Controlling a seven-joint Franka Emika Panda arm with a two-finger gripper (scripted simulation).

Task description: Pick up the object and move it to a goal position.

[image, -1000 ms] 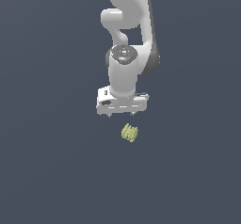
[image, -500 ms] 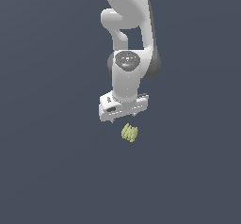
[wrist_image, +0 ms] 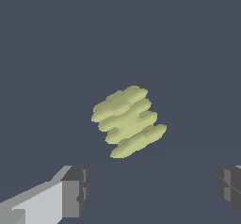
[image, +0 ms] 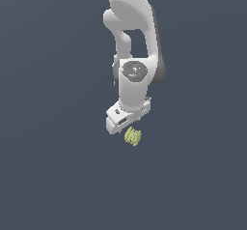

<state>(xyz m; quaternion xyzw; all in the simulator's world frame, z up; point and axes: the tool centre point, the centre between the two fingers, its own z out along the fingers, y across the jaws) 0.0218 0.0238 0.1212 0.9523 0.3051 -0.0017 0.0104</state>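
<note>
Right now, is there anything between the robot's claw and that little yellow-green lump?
Nothing. In the wrist view the object sits alone on bare dark ground, beyond the open gripper, whose fingers do not touch it.

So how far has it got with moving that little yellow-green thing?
Early days. Done: the gripper has come near the object. In hand: the approach; in the wrist view its fingers stand wide apart, touching nothing, with the object lying free on the grey floor. Left: closing on it, lifting it and carrying it to the goal, which no picture shows.
</note>
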